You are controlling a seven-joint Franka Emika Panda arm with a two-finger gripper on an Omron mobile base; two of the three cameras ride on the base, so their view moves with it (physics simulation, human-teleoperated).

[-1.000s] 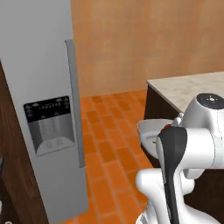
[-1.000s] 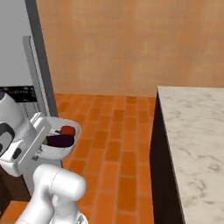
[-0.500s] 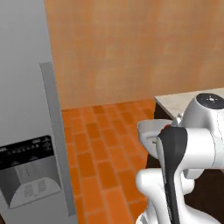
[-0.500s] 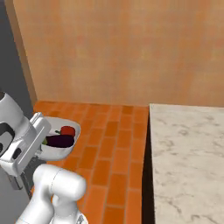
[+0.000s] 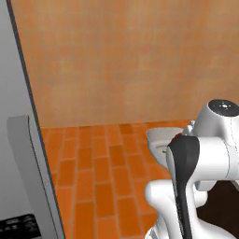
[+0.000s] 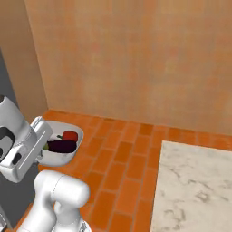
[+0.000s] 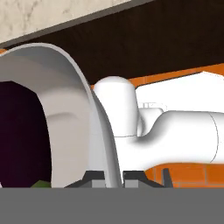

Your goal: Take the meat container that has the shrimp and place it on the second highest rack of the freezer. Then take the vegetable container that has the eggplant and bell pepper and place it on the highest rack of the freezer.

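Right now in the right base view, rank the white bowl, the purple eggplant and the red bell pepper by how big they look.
1. White rounded-square bowl, clearly largest.
2. Dark purple eggplant, long, lying across the bowl.
3. Red bell pepper, smallest as seen, though the eggplant hides its lower part, so its full size is unsure.

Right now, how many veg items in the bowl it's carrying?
2 visible: a red bell pepper toward the far rim of the vegetable container, and a dark purple eggplant lying nearer the arm. More may be hidden behind the hand.
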